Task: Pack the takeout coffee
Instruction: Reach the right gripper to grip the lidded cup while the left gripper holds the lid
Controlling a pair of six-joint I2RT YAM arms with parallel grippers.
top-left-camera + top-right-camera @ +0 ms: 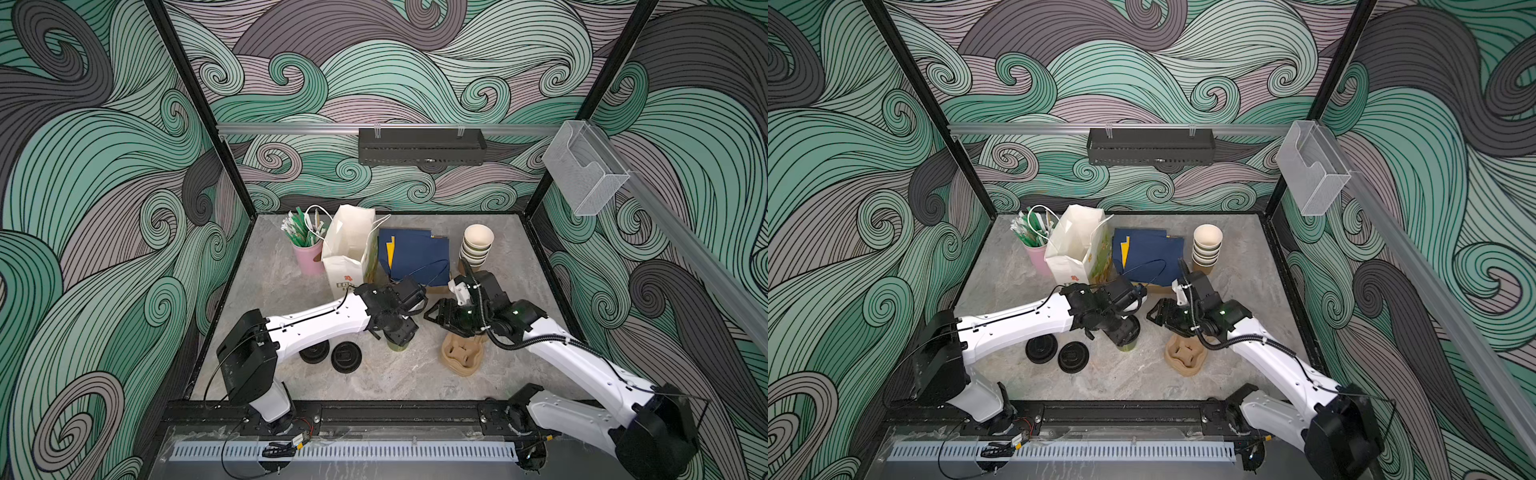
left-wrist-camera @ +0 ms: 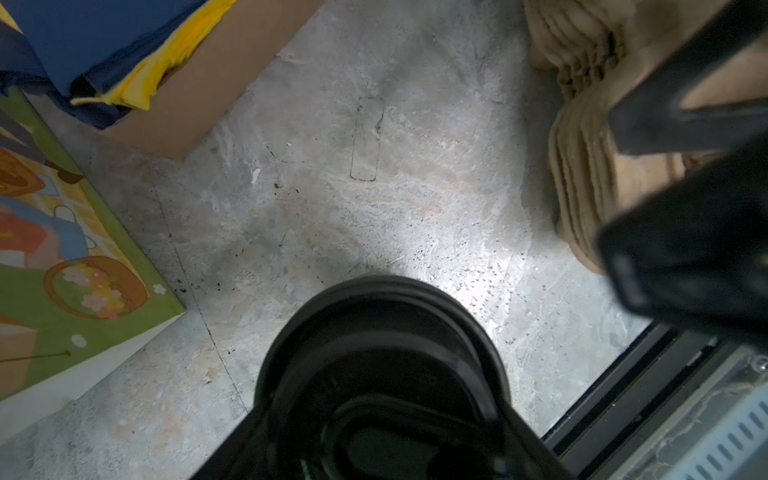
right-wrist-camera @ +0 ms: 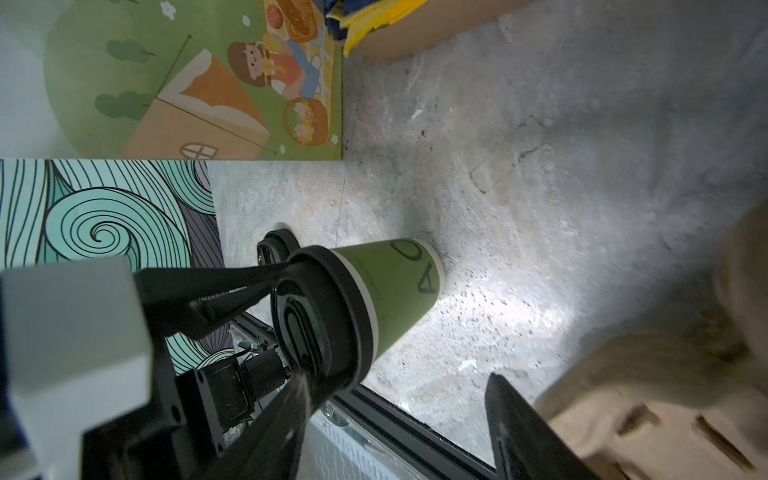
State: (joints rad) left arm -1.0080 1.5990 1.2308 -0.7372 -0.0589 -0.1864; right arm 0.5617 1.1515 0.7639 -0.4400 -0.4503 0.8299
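Olive-green paper cup point(image 3: 395, 291), black lid point(image 3: 332, 270), upright on surface point(image 3: 540, 208); left pincer point(image 3: 295, 324) apparently clasps cup at lid rim; right pincer point(image 1: 434, 312) spread wide, empty.

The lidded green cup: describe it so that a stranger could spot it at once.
Find the white bag at the back. In front of it, the left gripper clasps the cup. Unlike the stacked cups, it has a black lid.

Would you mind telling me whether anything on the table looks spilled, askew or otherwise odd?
Nothing is tipped or spilled; the cup stands upright, lid on. Only dark specks litter the table beside it.
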